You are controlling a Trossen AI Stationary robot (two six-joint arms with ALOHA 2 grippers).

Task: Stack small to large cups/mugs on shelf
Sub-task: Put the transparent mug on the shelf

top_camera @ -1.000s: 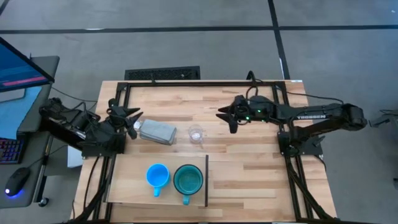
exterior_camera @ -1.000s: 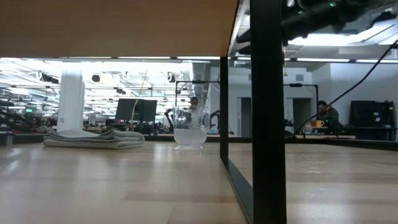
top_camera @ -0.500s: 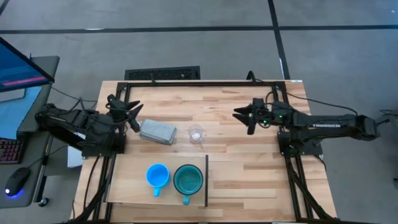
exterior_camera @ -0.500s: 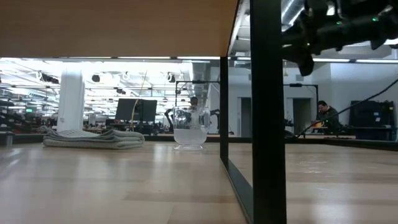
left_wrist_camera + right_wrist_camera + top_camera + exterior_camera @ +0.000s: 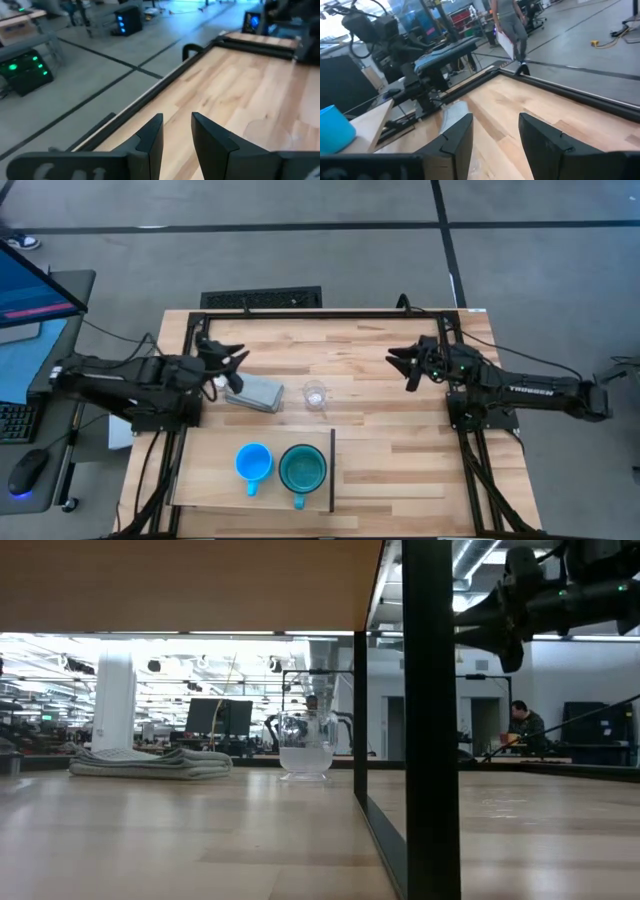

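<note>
- Your small clear glass cup (image 5: 315,394) sits off the light-wood shelf board (image 5: 200,470).
- Right tool (image 5: 398,364) spread, empty; left tool (image 5: 226,360) seemingly part-open. Reach for it next.

Overhead and table-level views share the clear cup (image 5: 315,394).

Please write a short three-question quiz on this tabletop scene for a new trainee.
1. True or false: the clear cup stands on the shelf.
2. Which mug is next to the shelf's dark edge? A) blue mug B) teal mug
3. Fill in: the grey cloth lies nearest the ___ gripper.

Key
1. False; it stands on the bare tabletop.
2. B
3. left; the right gripper is open and empty.
</note>
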